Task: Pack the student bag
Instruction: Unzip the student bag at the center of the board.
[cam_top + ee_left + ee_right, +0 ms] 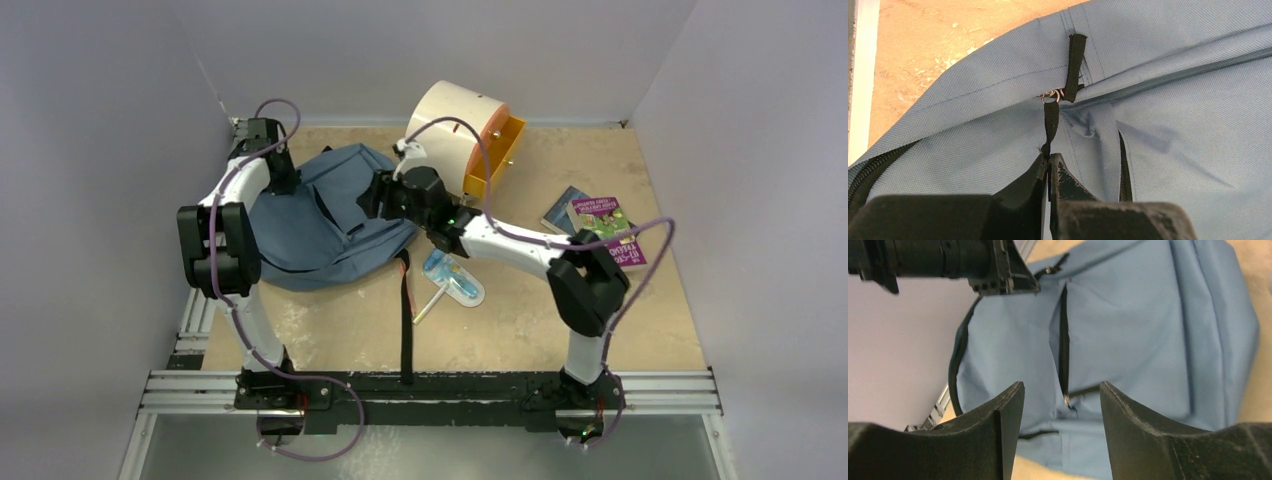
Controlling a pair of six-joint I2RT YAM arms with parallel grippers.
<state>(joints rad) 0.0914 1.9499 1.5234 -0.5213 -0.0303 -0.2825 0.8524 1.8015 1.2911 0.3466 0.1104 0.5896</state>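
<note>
student bag [320, 215] left of cabinet [455, 125], books [600, 225] right

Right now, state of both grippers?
Left gripper: closed on the student bag's black zipper pull.
Right gripper: open, holding nothing.

Slate-blue student bag [300, 240] with black straps [405, 320], cream cabinet [450, 120] with orange drawer [497, 150], purple book [608, 228].

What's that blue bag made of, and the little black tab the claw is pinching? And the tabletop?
Bag: woven cloth, matte, likely nylon or polyester; fine weave grain and stitched seams show.
Tab: flat black webbing, ribbed, hung on a small shiny metal ring.
Tabletop: looks like pressed wood board, tan, speckled and scuffed; not certain.
</note>
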